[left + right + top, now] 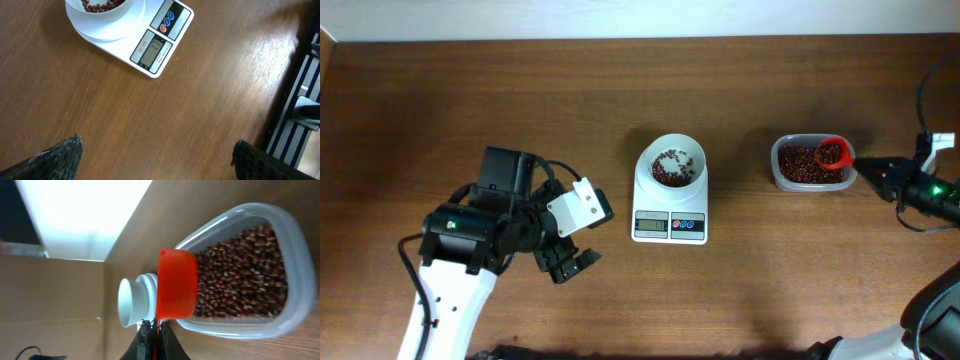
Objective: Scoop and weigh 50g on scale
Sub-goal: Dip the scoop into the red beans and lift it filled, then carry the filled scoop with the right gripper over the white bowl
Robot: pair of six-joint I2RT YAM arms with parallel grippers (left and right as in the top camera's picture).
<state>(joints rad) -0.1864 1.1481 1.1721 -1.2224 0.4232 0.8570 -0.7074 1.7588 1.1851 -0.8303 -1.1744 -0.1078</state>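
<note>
A brown wooden table [470,100] carries the white scale [670,228] and, beside it, a clear tub of beans [778,172].

overhead: high, straight down, whole desk [470,90] | left wrist: low, slanting at scale [155,47] mid-desk | right wrist: close, rolled sideways, over tub [295,250] near right edge | shared with overhead: scale, tub

The scale [669,205] stands mid-table [470,100], the bowl [646,162] on its far part, beans [672,168] inside. Right of it lies the tub [776,165], a scoop [832,153] at its far right end.
</note>
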